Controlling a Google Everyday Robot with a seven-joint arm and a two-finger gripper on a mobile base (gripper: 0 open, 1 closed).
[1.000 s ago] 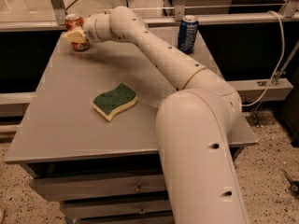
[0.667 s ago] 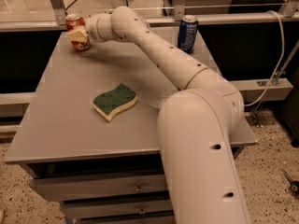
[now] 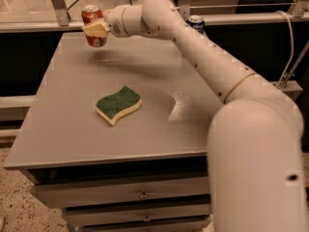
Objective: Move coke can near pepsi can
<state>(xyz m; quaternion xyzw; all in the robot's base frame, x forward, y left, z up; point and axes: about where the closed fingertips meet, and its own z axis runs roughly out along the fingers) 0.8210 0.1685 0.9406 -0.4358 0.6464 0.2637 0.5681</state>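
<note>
hand clenched on upright red-orange aluminium coke can, held above grey bench; dark blue aluminium pepsi can stands well to its right.

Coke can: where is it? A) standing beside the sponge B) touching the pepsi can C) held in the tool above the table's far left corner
C: the tool grips the coke can clear of the table, far left; the pepsi can stands far right, the sponge mid-table.

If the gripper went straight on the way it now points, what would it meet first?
The gripper, above the grey table's far left corner, clamps the red-orange aluminium coke can. Beyond the can the way looks free, though depth is unclear.
</note>
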